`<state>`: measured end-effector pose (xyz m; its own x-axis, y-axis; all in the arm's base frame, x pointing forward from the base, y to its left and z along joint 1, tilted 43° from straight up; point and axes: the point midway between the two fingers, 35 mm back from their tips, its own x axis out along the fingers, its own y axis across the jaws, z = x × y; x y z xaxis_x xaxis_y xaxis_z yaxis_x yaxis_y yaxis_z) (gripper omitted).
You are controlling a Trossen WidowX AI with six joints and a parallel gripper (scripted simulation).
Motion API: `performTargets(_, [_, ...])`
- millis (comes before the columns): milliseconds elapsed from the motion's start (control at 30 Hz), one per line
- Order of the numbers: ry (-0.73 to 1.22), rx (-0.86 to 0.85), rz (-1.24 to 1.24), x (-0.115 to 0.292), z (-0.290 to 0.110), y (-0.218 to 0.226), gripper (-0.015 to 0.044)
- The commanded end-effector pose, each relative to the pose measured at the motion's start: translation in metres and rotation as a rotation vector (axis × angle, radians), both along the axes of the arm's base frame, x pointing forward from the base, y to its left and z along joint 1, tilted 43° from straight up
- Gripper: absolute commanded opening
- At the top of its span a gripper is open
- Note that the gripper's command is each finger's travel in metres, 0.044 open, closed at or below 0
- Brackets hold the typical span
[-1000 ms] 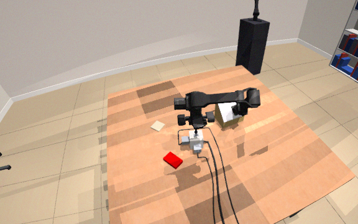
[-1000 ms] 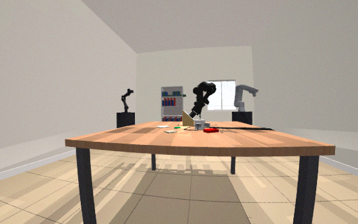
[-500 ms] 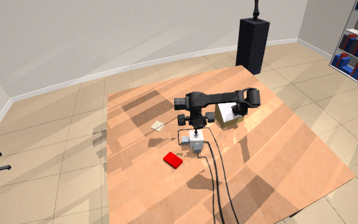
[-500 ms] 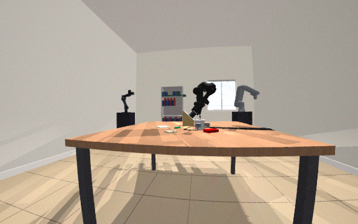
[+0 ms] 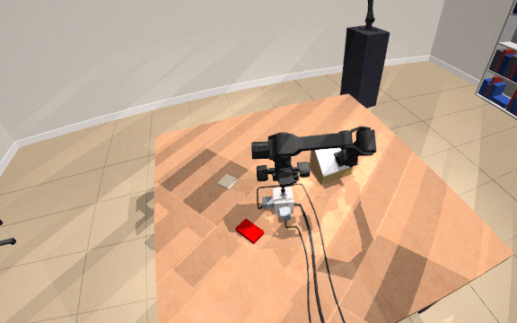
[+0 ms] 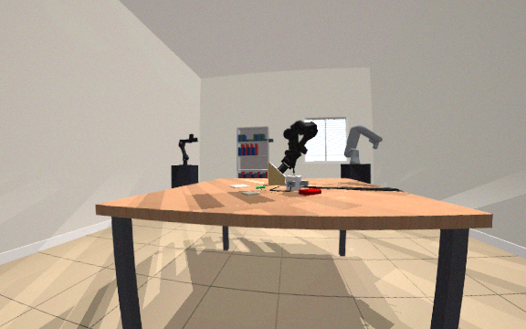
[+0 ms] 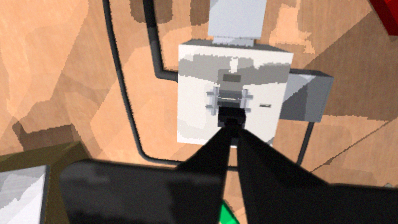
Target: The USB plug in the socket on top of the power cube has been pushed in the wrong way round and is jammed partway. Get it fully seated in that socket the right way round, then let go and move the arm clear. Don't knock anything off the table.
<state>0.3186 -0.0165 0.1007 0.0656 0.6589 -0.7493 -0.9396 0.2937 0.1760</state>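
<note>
Wood-grain table (image 5: 420, 215) is lying broad and flat beneath the pincer (image 7: 231, 129). The boxy white power cube (image 7: 235, 95) is sitting directly under the fingertips, grey blocks jutting from two of its sides and black cables (image 7: 125, 100) curving past it. The small dark USB plug (image 7: 230, 113) is standing in the cube's top socket, and the tapered black fingers are pinching it between their tips.

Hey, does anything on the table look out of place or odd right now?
Little stands out. The gripper is shut on the black plug over the cube's top socket; whether the plug is fully in cannot be told. Black cables trail off the table's edge. The red block lies flat.
</note>
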Motion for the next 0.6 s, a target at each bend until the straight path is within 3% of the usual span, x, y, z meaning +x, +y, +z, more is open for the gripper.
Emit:
performTargets(0, [0.004, -0.004, -0.001, -0.0003, -0.001, 0.0001, 0.0])
performTargets(567, [0.004, -0.004, -0.001, -0.0001, -0.0025, 0.0014, 0.0])
